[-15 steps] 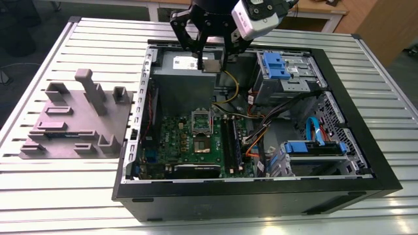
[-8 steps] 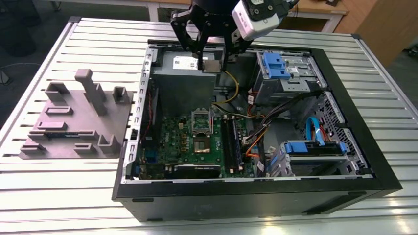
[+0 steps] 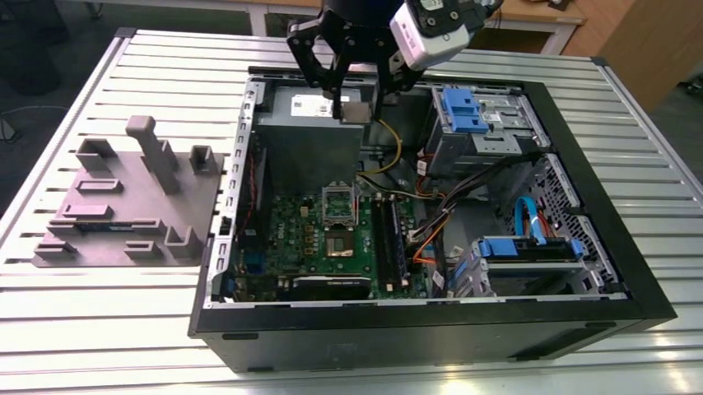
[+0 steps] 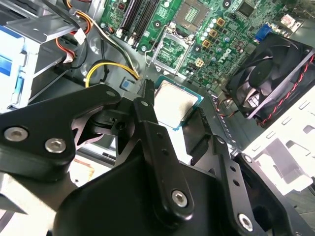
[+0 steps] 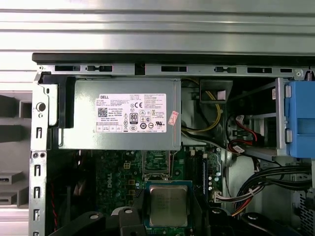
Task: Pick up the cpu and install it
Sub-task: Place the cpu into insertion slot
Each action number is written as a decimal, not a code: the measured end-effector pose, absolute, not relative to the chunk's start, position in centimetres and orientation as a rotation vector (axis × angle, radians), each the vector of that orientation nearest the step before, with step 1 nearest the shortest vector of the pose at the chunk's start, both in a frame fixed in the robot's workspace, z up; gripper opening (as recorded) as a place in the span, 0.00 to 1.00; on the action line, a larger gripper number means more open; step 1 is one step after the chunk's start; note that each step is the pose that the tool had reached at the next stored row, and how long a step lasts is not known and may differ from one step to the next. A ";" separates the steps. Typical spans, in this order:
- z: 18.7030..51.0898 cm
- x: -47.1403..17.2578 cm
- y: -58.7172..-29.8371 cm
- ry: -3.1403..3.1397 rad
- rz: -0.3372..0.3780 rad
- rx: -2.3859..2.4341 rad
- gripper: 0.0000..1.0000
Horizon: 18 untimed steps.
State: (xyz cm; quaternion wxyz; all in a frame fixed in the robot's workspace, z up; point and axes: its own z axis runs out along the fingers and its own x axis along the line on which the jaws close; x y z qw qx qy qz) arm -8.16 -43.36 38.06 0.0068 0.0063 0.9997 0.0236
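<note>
The cpu (image 3: 357,110), a small square chip with a silver-grey top, hangs in the air above the open computer case. My gripper (image 3: 357,105) is shut on it, one black finger on each side. In both wrist views the cpu (image 4: 173,102) (image 5: 168,205) sits between the fingers (image 4: 147,105). Below it lies the green motherboard (image 3: 295,234) with its socket (image 3: 338,242) and the raised metal socket frame (image 3: 337,200). In the exterior view the chip hovers over the edge of the grey power supply box (image 3: 302,140), away from the socket.
The black case wall (image 3: 439,333) rings the work area. Blue drive cages (image 3: 467,111) (image 3: 528,247) and cable bundles (image 3: 439,222) fill the exterior view's right. A black fan (image 4: 270,73) stands by the board. A grey fixture block (image 3: 127,206) rests on the slatted table.
</note>
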 end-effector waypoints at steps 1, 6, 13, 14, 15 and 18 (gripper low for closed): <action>38.0 -8.2 -43.4 3.127 0.074 0.020 0.47; 37.8 -8.2 -43.4 3.129 0.074 0.020 0.47; 37.6 -8.2 -43.5 3.130 0.074 0.020 0.47; 37.6 -8.2 -43.5 3.130 0.074 0.020 0.47; 37.6 -8.2 -43.5 3.131 0.074 0.020 0.47; 37.5 -8.2 -43.5 3.131 0.074 0.020 0.47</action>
